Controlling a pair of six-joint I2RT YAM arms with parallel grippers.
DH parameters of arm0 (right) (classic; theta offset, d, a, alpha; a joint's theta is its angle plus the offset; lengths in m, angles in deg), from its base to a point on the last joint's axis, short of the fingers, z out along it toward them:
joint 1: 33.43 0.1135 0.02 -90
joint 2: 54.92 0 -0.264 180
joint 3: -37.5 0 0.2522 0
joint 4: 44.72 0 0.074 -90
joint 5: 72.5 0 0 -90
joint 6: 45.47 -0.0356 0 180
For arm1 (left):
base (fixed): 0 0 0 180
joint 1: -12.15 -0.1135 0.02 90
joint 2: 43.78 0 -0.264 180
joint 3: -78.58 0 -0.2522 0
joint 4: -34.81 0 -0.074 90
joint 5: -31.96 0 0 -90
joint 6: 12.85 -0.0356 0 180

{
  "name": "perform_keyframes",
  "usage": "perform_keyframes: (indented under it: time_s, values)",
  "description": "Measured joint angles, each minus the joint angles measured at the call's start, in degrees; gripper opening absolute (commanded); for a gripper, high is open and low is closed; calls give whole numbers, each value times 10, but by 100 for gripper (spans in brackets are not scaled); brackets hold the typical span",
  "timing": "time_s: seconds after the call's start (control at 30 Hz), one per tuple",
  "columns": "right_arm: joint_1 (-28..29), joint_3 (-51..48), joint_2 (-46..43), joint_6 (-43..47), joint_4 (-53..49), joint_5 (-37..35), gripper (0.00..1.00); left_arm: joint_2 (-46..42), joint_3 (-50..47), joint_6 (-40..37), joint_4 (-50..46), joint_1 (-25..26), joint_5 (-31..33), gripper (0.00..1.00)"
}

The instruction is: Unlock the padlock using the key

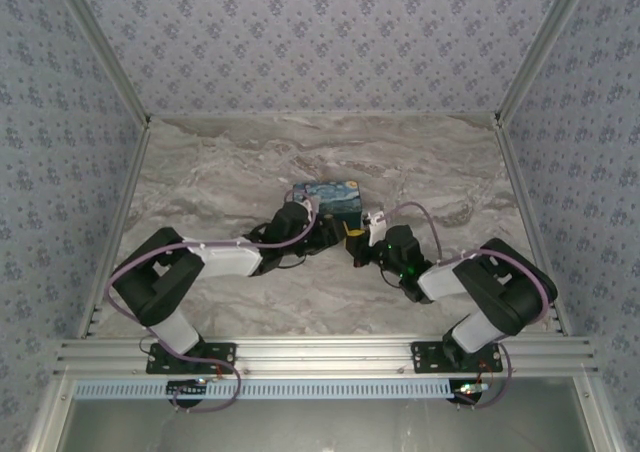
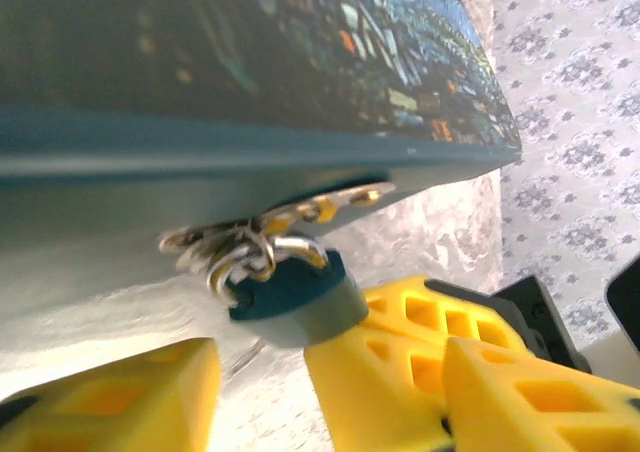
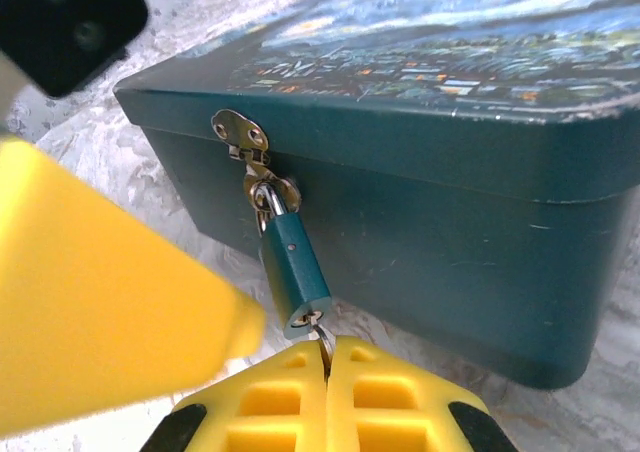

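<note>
The marbled surface [image 1: 200, 182] is carrying a dark teal box [image 1: 332, 196] with a painted lid, sitting near the middle, towards the back. Both arms are reaching in towards the near side of the box: the left arm [image 1: 225, 259] is coming from the left and the right arm [image 1: 455, 277] from the right, and their yellow tips are meeting just in front of it.

The left end effector [image 2: 325, 372] is standing open. In its wrist view its fingers are lying well apart at the bottom of the picture, on either side of the lock, and neither one is pressing on it. In the right wrist view one of those fingers [image 3: 110, 302] is showing as a big blurred yellow shape just beside the lower end of the lock.

The right end effector [image 3: 326, 397] is clamping shut, its two fingers pressing together just below the lock.

The padlock [image 3: 293, 272], teal like the box, is hanging by its silver shackle from the hasp [image 3: 240, 132] on the front wall of the box, tilting a little with its bottom end towards the right end effector. The shackle is sitting closed in the body.

The key [image 3: 324, 344] is sitting in the keyhole at the bottom of the padlock, and the right end effector is gripping its other end between its fingertips
</note>
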Motion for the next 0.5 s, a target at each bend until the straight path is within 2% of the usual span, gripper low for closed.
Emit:
perform_keyframes:
  time_s: [0.23,0.5]
  values:
    - [21,0,16,-35,0,-1,0,-116,-32,-35,-40,-2,30,75]
    - [34,8,16,-130,-11,0,0,-247,-161,-45,-8,-36,67,72]
